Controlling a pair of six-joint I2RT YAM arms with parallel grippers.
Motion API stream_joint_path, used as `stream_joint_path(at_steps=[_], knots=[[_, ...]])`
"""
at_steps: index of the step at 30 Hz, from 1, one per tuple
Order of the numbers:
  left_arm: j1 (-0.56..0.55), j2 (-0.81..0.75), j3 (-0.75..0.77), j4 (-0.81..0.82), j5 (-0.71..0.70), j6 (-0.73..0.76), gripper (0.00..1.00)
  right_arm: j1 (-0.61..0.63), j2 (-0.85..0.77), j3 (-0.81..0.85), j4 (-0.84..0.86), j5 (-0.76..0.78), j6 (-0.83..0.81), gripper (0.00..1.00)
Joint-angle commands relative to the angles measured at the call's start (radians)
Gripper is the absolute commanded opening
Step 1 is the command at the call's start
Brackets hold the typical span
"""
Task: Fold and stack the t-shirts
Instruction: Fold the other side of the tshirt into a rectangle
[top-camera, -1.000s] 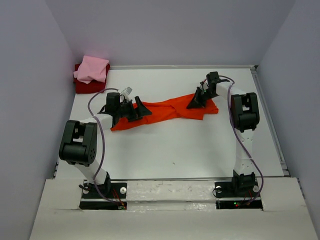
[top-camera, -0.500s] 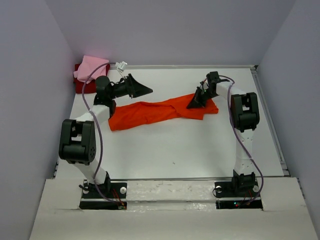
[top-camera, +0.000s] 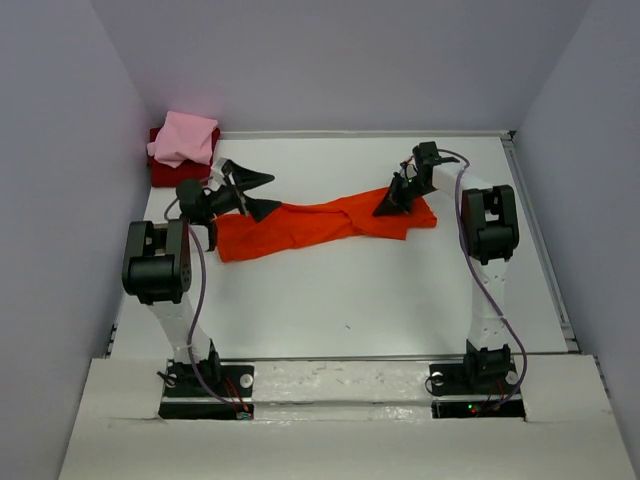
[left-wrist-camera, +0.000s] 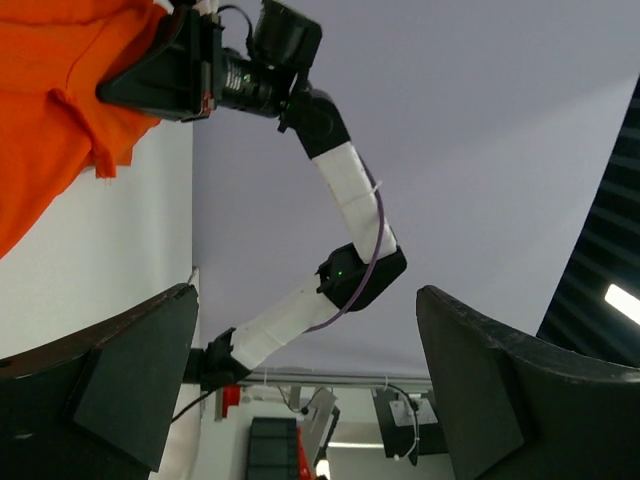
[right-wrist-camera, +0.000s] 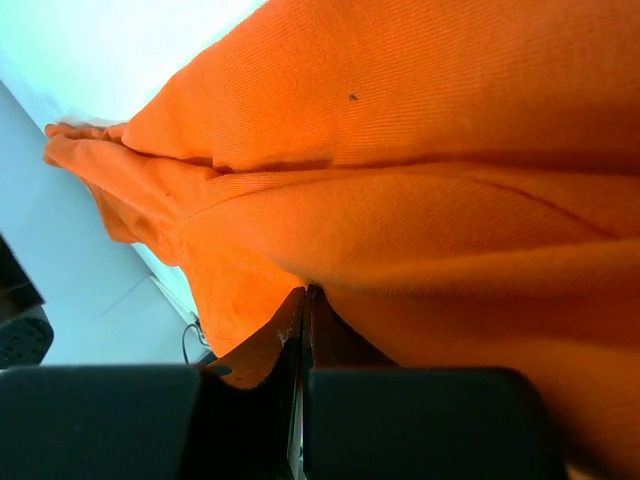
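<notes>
White table (top-camera: 350, 290): R hand (top-camera: 387, 209) pinches orange-red t-shirt (top-camera: 310, 226) at right end, L hand (top-camera: 258, 193) wide open by left end.

No lettering, label, brand or number can be read on anything here.

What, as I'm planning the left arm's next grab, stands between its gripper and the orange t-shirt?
Nothing visible does. The open left gripper is right by the left end of the orange t-shirt, with the stacked pink and dark red cloths just behind them.
</notes>
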Motion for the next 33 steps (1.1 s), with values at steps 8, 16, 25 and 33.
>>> stream_joint_path(at_steps=[8,16,25,33], knots=[[0.21,-0.357,-0.076,-0.013,0.023,0.647,0.95,0.011,-0.037,0.045,0.004,0.006,-0.001,0.0],[0.29,-0.417,0.164,-1.347,-0.359,1.399,0.85,0.011,-0.035,0.042,0.0,0.003,-0.008,0.0],[0.357,-0.385,-0.001,-1.398,-0.476,1.424,0.82,0.011,-0.054,0.032,-0.003,-0.002,-0.018,0.0],[0.388,-0.37,-0.039,-1.41,-0.499,1.425,0.8,0.011,-0.061,0.028,-0.002,-0.008,-0.025,0.0]])
